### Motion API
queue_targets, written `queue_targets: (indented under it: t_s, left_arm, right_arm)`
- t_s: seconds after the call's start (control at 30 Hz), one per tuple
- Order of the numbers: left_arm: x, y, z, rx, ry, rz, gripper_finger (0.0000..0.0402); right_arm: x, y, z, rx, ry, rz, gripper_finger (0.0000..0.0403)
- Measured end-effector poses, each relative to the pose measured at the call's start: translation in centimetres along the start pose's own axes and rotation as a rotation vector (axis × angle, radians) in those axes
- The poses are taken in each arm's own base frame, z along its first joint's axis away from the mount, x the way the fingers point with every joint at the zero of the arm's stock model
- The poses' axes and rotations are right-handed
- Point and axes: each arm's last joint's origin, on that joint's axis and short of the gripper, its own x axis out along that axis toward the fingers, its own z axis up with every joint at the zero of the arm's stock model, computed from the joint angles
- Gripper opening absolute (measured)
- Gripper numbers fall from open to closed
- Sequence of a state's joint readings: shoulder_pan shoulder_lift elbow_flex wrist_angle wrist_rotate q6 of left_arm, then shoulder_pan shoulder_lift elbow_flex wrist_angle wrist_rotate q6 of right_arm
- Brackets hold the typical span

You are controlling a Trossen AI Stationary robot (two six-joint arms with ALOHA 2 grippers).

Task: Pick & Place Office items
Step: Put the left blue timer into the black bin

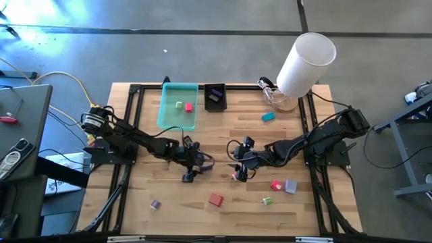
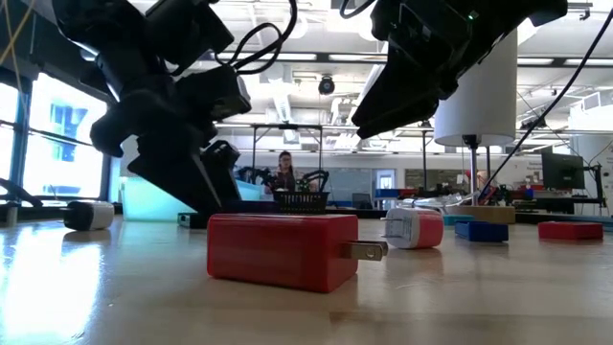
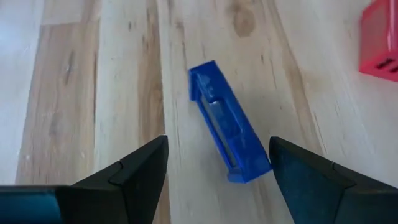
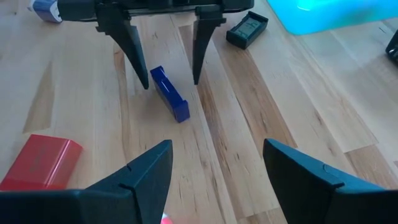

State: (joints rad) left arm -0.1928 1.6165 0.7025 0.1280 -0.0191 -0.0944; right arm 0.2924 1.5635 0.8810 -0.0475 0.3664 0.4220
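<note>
Wooden table [image 1: 223, 216], teal tray [image 1: 173, 112] at the far side, two small pieces already in it. Mid-table, left gripper [image 4: 163, 59] poised over a blue clip-like item [image 3: 229, 122], fingers spread, empty, tips straddling it but not touching. Long axis of the item skewed to the line between the fingertips, so probably a slight wrist turn needed before closing. Right gripper [image 4: 214, 168] just beside, also spread and empty, farther from it. Slim, bright blue, flat on the wood; red plug block [image 4: 42, 163] nearby.
</note>
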Motion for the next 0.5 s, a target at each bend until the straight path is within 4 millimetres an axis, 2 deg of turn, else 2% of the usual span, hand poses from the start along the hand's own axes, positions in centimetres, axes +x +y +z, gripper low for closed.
queue_targets:
  t_s: [0.23,0.5]
  left_arm:
    - [0.4,0.0,-0.3,-0.046,0.011,0.013,0.0241]
    - [1.6,0.0,-0.6,-0.035,0.006,-0.034,0.0154]
  right_arm:
    - [0.0,0.0,0.0,0.000,0.001,0.002,0.0239]
    - [0.0,0.0,0.0,0.000,0.002,0.002,0.0235]
